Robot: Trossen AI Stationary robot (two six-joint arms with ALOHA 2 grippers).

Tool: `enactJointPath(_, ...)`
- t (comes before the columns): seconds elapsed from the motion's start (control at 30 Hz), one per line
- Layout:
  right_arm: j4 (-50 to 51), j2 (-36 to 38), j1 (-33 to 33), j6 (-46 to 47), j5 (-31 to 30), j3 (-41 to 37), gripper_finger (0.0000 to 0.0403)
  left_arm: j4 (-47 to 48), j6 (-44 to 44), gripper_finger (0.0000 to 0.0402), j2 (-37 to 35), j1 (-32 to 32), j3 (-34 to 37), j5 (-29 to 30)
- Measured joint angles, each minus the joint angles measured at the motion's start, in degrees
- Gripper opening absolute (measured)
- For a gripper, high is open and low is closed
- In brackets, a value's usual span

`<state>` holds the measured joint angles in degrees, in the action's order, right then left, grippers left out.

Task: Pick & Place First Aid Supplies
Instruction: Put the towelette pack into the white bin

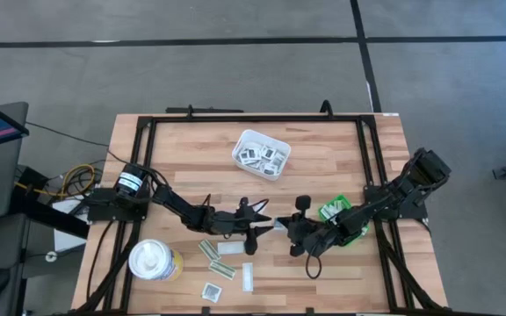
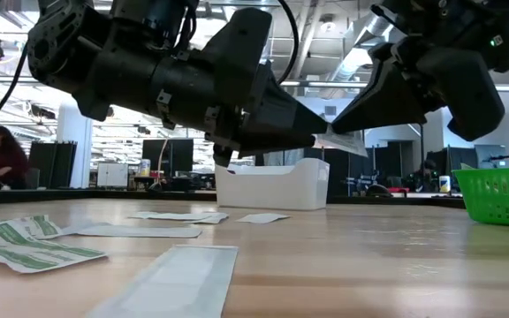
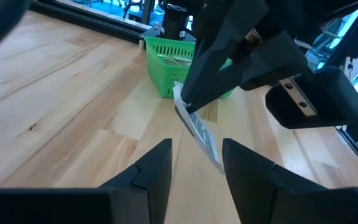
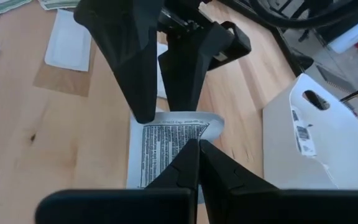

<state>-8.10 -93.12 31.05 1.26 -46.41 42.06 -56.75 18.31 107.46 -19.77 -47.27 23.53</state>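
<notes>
Above the table's middle, my right gripper (image 1: 286,226) is shut on a square white packet with dark print (image 4: 166,140). My left gripper (image 1: 269,224) faces it from the left and is open. In the left wrist view its fingers (image 3: 157,165) stand on either side of the packet's free end (image 3: 205,140). More first aid supplies lie flat near the front edge (image 1: 222,263), both square packets and white-and-olive strips. Others sit in the white tray (image 1: 260,151). The green bin (image 1: 341,215) stands under my right arm. My right gripper pinches one edge of the packet (image 4: 174,148) between its two fingertips, coming from the table's right and slanting down. The packet is lifted clear of the table and slants down from the fingertips toward my left gripper. My left gripper: one fingertip (image 4: 145,112) is at the packet's free edge, and I cannot tell whether it touches.
A round white container with a yellow label (image 1: 154,261) stands at the front left. A black frame (image 1: 253,117) runs around the tabletop. Bare wood lies between the tray and the two grippers.
</notes>
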Motion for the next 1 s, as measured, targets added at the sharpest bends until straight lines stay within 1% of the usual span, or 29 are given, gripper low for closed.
enactJointPath(0.3,-4.3,0.0,0.0,-2.3,0.1,0.0,0.0001,-0.4,1.6,0.0129,0.0,1.1,0.0,0.6)
enactJointPath(0.43,-4.8,0.0,0.0,-3.4,2.0,0.0,0.0001,-0.3,1.5,0.0118,0.0,1.5,0.0,0.7)
enactJointPath(0.53,-4.9,0.0,0.0,-4.3,2.4,0.0,0.0001,-0.3,1.1,0.0094,0.0,1.4,0.0,0.6)
enactJointPath(0.63,-4.8,0.0,0.0,-4.9,2.5,0.0,0.0007,-0.4,0.1,0.0058,0.0,1.4,0.0,0.5)
enactJointPath(0.77,-4.2,0.0,0.0,-4.5,2.6,0.1,0.0040,-0.2,0.0,0.0013,0.0,1.5,0.0,0.1)
enactJointPath(0.9,0.7,0.0,-0.9,1.0,1.7,0.1,0.0089,1.0,0.0,0.0013,0.0,1.5,0.0,1.0)
enactJointPath(1.0,5.6,0.0,-1.8,7.0,1.6,0.1,0.0130,1.9,-1.2,0.0015,0.0,1.8,0.0,4.9)
